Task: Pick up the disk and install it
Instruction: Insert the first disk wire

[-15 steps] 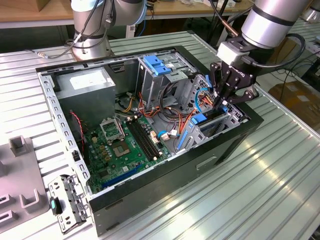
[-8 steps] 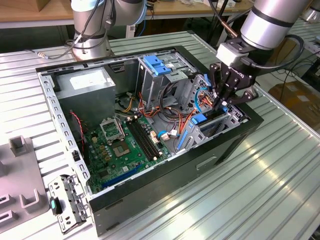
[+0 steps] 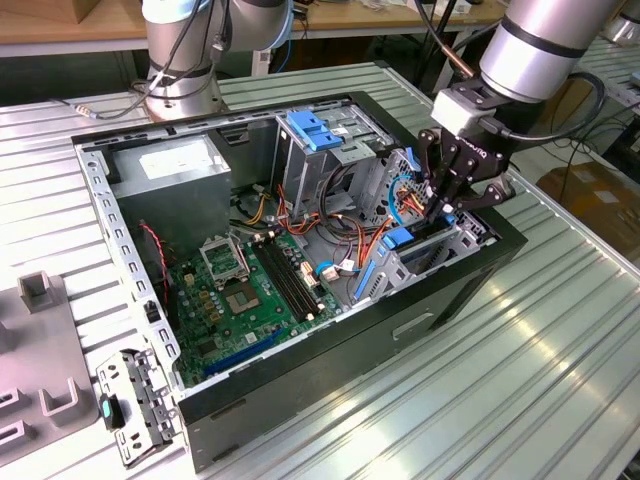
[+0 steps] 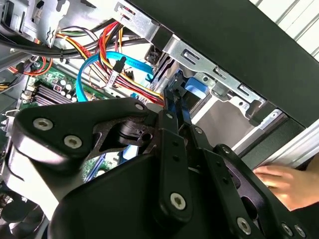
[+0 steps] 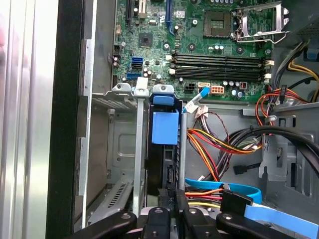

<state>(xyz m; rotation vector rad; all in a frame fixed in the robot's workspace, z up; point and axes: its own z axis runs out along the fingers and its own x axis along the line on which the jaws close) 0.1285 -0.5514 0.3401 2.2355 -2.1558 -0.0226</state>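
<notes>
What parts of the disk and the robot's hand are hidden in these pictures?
- Disk: its lower end, first wrist view, hidden by the gripper.
- Disk, exterior view: mostly hidden by the drive cage.
- Gripper fingertips, second wrist view: hidden by the linkage.

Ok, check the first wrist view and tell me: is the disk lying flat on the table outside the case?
No. The disk stands on edge in the metal drive cage inside the case, with the pincer at its end.

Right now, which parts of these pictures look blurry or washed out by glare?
In the second wrist view the gripper looms close and soft, and a hand is smeared; in the first wrist view pale glare washes the table; in the exterior view its ribs shine.
</notes>
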